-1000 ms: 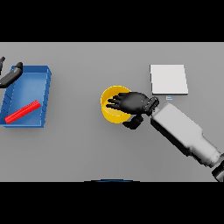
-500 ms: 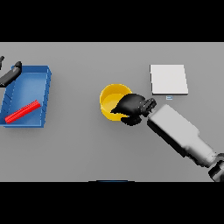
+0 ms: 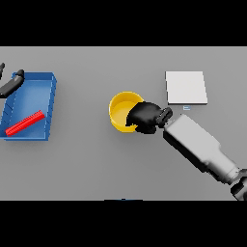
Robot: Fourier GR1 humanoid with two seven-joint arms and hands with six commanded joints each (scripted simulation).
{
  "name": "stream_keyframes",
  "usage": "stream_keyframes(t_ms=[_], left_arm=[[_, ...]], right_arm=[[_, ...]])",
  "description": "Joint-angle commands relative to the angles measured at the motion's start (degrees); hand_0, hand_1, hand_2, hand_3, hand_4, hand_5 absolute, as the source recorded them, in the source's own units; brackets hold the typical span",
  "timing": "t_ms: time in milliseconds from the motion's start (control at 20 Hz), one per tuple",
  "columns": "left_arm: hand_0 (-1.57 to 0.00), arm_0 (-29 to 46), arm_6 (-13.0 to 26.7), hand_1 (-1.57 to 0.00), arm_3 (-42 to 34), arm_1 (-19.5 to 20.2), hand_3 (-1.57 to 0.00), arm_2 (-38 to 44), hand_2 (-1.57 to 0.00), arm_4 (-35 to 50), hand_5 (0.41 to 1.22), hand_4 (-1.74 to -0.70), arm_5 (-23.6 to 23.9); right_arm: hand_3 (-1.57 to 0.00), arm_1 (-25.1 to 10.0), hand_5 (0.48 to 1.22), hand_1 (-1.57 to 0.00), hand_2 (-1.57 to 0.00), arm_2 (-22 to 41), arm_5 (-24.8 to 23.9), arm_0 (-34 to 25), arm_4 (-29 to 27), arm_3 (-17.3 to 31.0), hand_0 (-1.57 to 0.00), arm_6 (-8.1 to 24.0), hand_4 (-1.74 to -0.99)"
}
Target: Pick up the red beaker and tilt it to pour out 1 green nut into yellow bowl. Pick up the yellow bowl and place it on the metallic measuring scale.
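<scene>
Dark fingers of the right hand [image 3: 144, 117] curl over the right rim of the yellow bowl [image 3: 120, 112], gripping it on the grey table [image 3: 96, 164]. The metallic measuring scale [image 3: 186, 87] lies near, up and to the right. Far left, the red beaker [image 3: 24, 123] lies in a blue tray [image 3: 50, 103], the left hand [image 3: 10, 85] at that tray's upper-left corner.

- The yellow bowl [image 3: 120, 111] sat upright mid-table, its right rim under curled dark fingers.
- The red beaker [image 3: 25, 123] lay flat, slantwise, in the blue tray.
- The pale square scale [image 3: 186, 87] lay right of the bowl, apart.
</scene>
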Motion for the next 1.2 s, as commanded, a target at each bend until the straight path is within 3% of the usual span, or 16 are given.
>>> stream_keyframes(t_ms=[0,150,400,750,900,1000,1150], left_arm=[[0.00,-0.41,0.41,0.00,0.11,-0.18,0.00,0.01,0.00,0.27,0.693,-0.72,-0.52],[0.00,-0.79,0.86,0.00,0.52,0.08,0.00,0.14,0.00,0.26,0.696,-0.72,-0.78],[0.00,-1.29,1.00,0.00,1.22,-0.05,0.00,0.10,0.00,0.09,0.692,-0.72,-1.27],[0.00,-0.94,1.94,0.00,-0.76,0.62,0.00,-0.23,0.00,-0.14,0.688,-0.72,-0.69],[0.00,0.24,1.11,0.00,-2.41,0.95,0.00,-0.05,0.00,0.23,0.704,-0.73,0.02],[0.00,-0.11,1.95,0.00,-2.14,1.05,0.00,-0.02,0.00,0.12,0.715,-0.73,0.18],[0.00,0.32,3.75,0.00,-3.33,1.83,0.00,-0.23,0.00,0.16,0.720,-0.73,0.56]], right_arm=[[-1.29,-0.37,1.206,-1.51,-1.31,-0.45,0.14,-0.09,-0.38,-0.35,-1.51,-0.25,-1.720],[-1.34,-1.70,1.213,-1.54,-1.33,-2.26,2.11,-0.52,-2.22,-2.42,-1.54,0.06,-1.730],[-1.23,-4.74,1.218,-1.56,-1.43,-5.60,5.58,0.19,-4.59,-8.69,-1.56,3.44,-1.737],[-1.16,-10.90,1.220,-1.57,-1.52,-9.80,5.74,2.65,-5.75,-14.89,-1.56,4.45,-1.740],[-1.15,-12.26,1.220,-1.57,-1.52,-11.08,3.42,2.16,-4.88,-13.36,-1.57,4.75,-1.741],[-1.15,-13.35,1.221,-1.57,-1.54,-12.27,1.61,2.13,-4.89,-12.00,-1.57,3.75,-1.741],[-1.15,-13.29,1.221,-1.57,-1.53,-13.94,-1.19,1.46,-4.50,-7.37,-1.57,4.82,-1.741]])
